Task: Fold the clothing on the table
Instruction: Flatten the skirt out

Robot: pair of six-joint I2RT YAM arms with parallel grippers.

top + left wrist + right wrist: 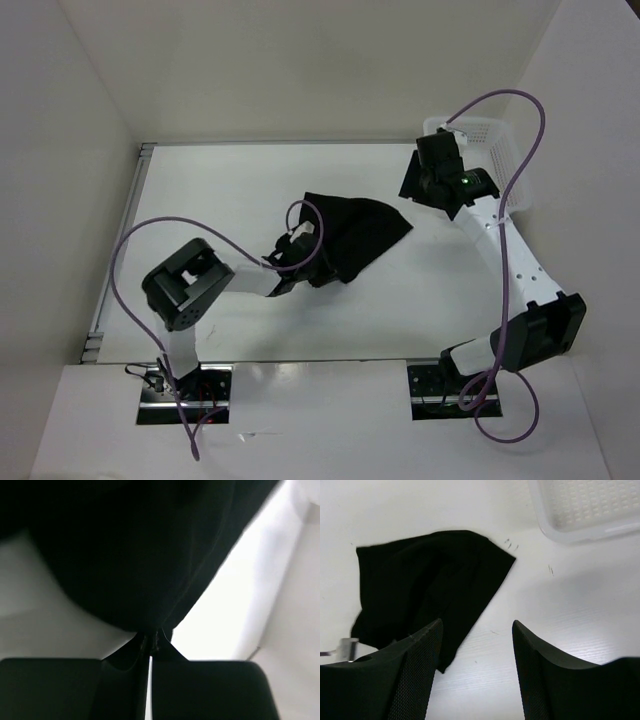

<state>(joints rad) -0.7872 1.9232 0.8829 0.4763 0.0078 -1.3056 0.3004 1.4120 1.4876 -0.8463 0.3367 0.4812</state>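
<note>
The black clothing [355,235] lies crumpled on the white table [220,190], a little right of the middle. My left gripper [298,265] is at its near left edge, shut on a pinch of the fabric. In the left wrist view the clothing [130,555] fills the top and bunches into the closed left gripper [152,642]. My right gripper [412,188] hovers just right of the garment, open and holding nothing. In the right wrist view the clothing [425,580] lies ahead and to the left of the open right gripper [476,625], with bare table [560,610] between the fingers.
A white perforated basket [495,150] stands at the back right corner, just behind the right arm, and the right wrist view shows the basket [590,505] at the top right. White walls enclose the table on three sides. Purple cables loop over both arms.
</note>
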